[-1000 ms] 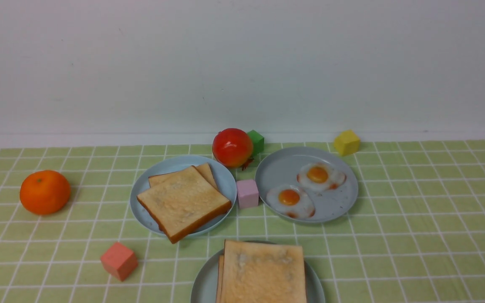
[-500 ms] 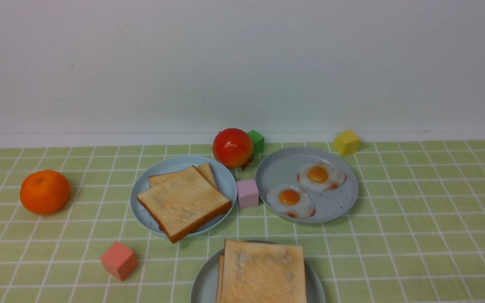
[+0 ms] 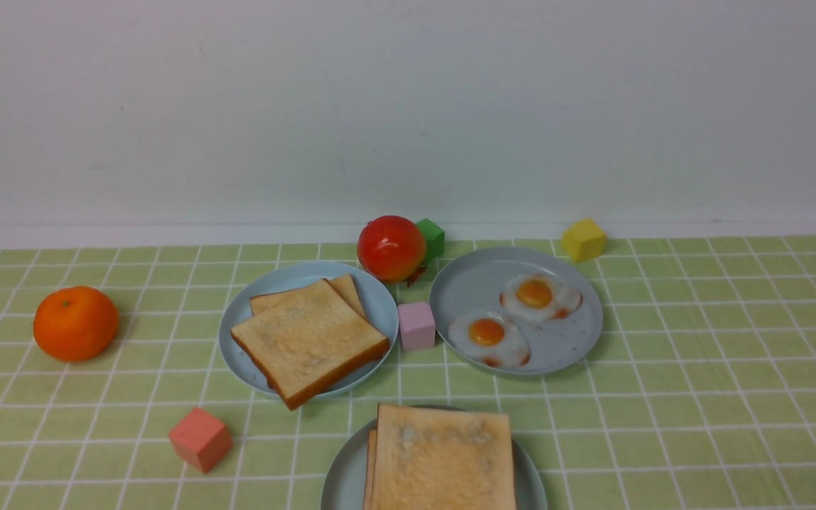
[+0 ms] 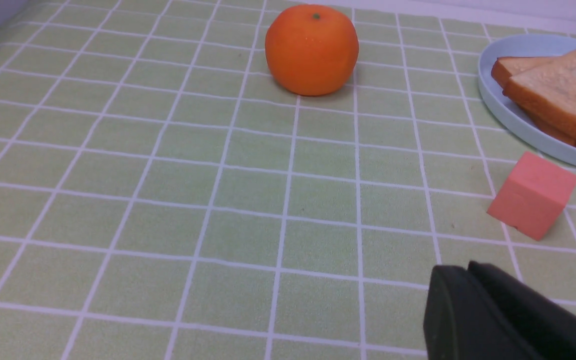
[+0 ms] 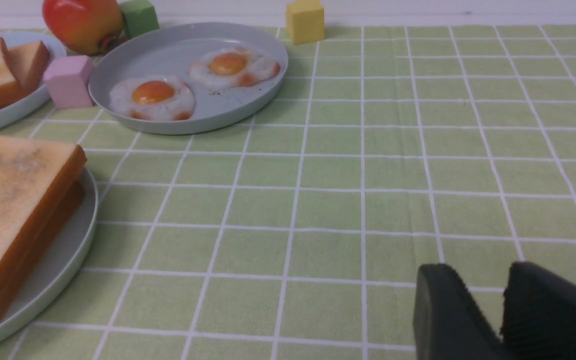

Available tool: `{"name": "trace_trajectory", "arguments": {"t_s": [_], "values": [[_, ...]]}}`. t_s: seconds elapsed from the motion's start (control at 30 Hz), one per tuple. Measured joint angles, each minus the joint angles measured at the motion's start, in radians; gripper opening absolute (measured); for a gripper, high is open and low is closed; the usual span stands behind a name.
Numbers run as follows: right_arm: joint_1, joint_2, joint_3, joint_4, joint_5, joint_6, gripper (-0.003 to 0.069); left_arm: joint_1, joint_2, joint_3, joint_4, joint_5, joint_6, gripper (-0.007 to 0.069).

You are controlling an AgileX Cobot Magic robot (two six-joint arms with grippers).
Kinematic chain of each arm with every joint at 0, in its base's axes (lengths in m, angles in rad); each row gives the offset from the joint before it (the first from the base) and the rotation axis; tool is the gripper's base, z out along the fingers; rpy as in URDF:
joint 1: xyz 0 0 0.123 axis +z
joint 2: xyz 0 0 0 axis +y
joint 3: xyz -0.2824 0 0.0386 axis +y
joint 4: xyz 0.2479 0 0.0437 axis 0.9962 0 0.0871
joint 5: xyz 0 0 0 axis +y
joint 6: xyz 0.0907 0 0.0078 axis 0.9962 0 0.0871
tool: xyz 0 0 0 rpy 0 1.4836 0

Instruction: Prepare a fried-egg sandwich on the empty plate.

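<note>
My left pincer (image 4: 473, 280) is closed and empty, low over the counter (image 4: 218, 200); the pink cube (image 4: 533, 195) sits just ahead of it. My right pincer (image 5: 505, 300) stands slightly parted, holding nothing. The fried-egg sandwich (image 5: 13, 210) rests on the empty plate (image 5: 75, 240), off to that pincer's inner side. Two fried eggs (image 5: 152, 97) lie on the grey plate (image 5: 178, 55) well beyond it.
</note>
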Motion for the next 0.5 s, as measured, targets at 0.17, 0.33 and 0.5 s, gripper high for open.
{"name": "trace_trajectory", "arguments": {"t_s": [0.17, 0.33, 0.5], "values": [[0.0, 0.0, 0.0, 0.0, 0.0, 0.0, 0.0222, 0.0, 0.0, 0.0, 0.0, 0.0, 0.0, 0.0043], [0.0, 0.0, 0.0, 0.0, 0.0, 0.0, 0.0229, 0.0, 0.0, 0.0, 0.0, 0.0, 0.0, 0.005], [0.0, 0.0, 0.0, 0.0, 0.0, 0.0, 0.023, 0.0, 0.0, 0.0, 0.0, 0.0, 0.0, 0.005]]}}
